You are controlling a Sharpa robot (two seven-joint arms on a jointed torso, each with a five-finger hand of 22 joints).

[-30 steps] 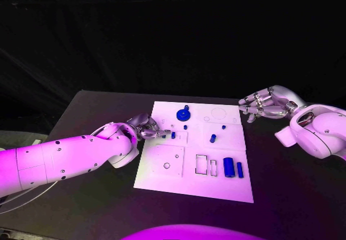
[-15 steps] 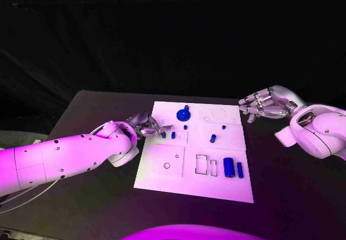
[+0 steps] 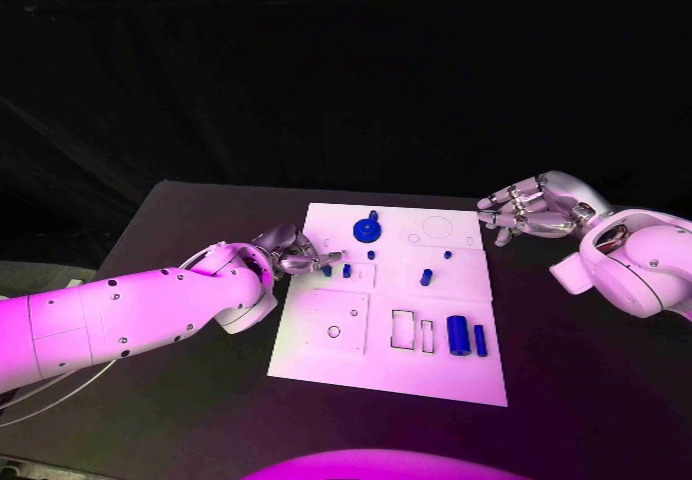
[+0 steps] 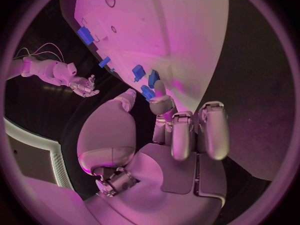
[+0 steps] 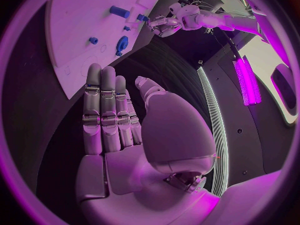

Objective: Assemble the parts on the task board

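Head view: my left hand [image 3: 293,256] sits at the left edge of the white rectangular task board [image 3: 335,362], middle-left of the frame, its fingers curled in and reaching onto the board towards two small blue pegs [image 3: 336,270] just beside the fingertips. Whether a fingertip touches a peg or pinches one I cannot tell here; in the left wrist view my fingers [image 4: 187,132] lie pressed together and bent, one tip right next to the little blue pieces [image 4: 147,91] on the board [image 4: 187,30].

Moving right across the board, a round blue disc with a knob [image 3: 366,229] stands near its upper edge, with a tiny blue peg [image 3: 371,254] below it. Further right a short blue cylinder [image 3: 426,277] lies near the centre and another small blue peg [image 3: 447,254] above it. Towards the lower right of the board two long blue bars [image 3: 466,335] stand side by side, next to outlined rectangular slots [image 3: 411,331]. A square outline with a small hole [image 3: 333,331] marks the lower left part. I can read no writing or brand on the board.

At the right of the frame my right hand [image 3: 526,215] hovers off the board's upper right corner, holding nothing; in the right wrist view its fingers [image 5: 106,112] are straight and side by side, palm open.
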